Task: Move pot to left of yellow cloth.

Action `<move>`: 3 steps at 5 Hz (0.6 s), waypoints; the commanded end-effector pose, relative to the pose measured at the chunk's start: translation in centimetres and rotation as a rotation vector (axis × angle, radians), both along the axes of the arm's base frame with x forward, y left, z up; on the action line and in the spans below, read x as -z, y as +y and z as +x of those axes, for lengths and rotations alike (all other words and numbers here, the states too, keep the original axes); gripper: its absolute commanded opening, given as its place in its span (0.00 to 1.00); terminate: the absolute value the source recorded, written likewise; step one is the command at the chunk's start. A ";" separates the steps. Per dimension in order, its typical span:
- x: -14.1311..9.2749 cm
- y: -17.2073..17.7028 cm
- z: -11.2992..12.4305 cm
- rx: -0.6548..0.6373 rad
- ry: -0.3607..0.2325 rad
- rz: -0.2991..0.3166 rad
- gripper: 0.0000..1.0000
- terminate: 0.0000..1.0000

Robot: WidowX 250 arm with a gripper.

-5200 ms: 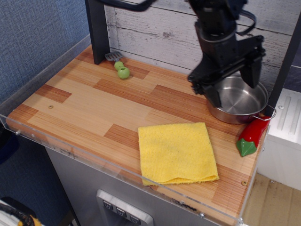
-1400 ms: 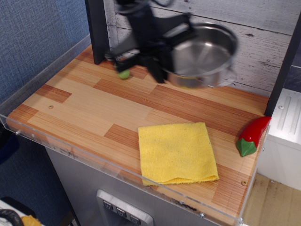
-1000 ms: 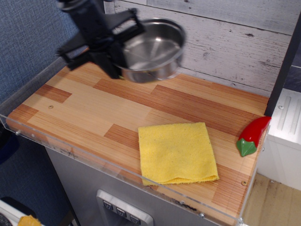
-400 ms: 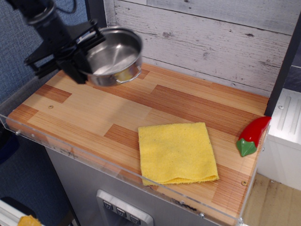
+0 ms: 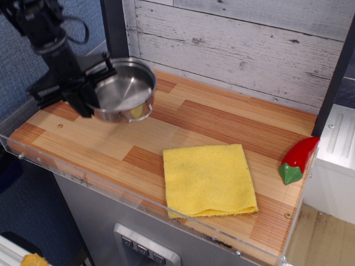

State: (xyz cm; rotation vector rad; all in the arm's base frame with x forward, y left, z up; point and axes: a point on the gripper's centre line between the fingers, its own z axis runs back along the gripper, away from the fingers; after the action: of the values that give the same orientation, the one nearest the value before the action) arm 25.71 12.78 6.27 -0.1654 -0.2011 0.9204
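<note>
The shiny steel pot (image 5: 123,90) hangs tilted above the back left part of the wooden table, held at its left rim by my gripper (image 5: 83,91), which is shut on it. The black arm comes in from the upper left. The yellow cloth (image 5: 208,179) lies flat near the table's front edge, right of centre, well to the right of and nearer than the pot. The pot is apart from the cloth.
A red pepper toy (image 5: 298,159) lies at the right edge. A dark vertical post (image 5: 115,27) stands at the back left. A clear plastic rim (image 5: 111,188) runs along the table's front and right sides. A white plank wall is behind.
The gripper has carried the pot from the back right, high across the back of the table, to the left; since the last frame it moved lower and slightly toward the front.
</note>
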 end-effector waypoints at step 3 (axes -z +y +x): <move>4.1 3.4 -1.4 -0.050 0.035 0.015 0.00 0.00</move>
State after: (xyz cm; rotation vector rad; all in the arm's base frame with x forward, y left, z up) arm 24.28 15.50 1.10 -0.1398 -0.1444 0.9694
